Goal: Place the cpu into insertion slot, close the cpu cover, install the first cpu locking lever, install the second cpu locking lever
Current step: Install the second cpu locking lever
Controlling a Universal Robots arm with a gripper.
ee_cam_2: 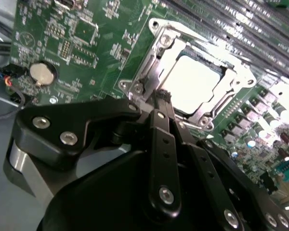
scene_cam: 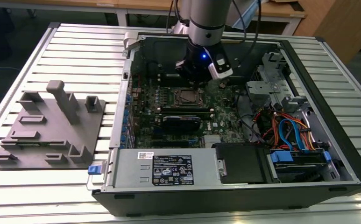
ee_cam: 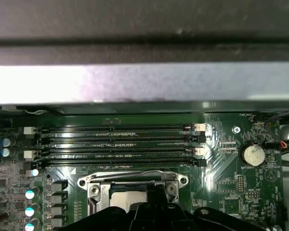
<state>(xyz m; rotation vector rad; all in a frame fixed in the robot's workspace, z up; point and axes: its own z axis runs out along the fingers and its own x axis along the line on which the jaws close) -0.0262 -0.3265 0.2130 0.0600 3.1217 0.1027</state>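
1. The cpu (ee_cam_2: 195, 84) sat flat in the slot (scene_cam: 186, 96), silver top up, with the cover (ee_cam_2: 231, 72) already down as a frame around it. In the exterior view the slot was on the green board (scene_cam: 221, 123) inside the open case (scene_cam: 329, 140), at about 11 o'clock from the case's centre.
2. Handling, as a judgement: the cpu is light, stiff and flat, with a smooth metal lid likely to slip under pads. Contacts underneath are fragile, so hold by opposite edges only and put no side load on it while seated.
3. The cover looked like thin sprung sheet metal: stiff in plane, easy to bend at a corner. Best pushed on its rim, not over the cut-out.
4. The levers would be thin sprung wire rods that fight back and snap under their hooks. I couldn't make out either lever clearly.
5. The pincer (ee_cam_2: 160, 96) looked narrow, the black fingers (ee_cam_2: 163, 144) drawn near together at the tips and holding nothing that I could see.
6. In the second wrist view the tips were at the edge of the socket frame, just beside the cpu and not over it. Whether they touched the frame was unclear.
7. In the first wrist view the cpu (ee_cam: 127, 199) sat just beyond the pincer body, with memory slots (ee_cam: 120, 144) farther out.
8. In the exterior view the pincer (scene_cam: 196, 81) hung at 12 o'clock of the slot, close above the board.
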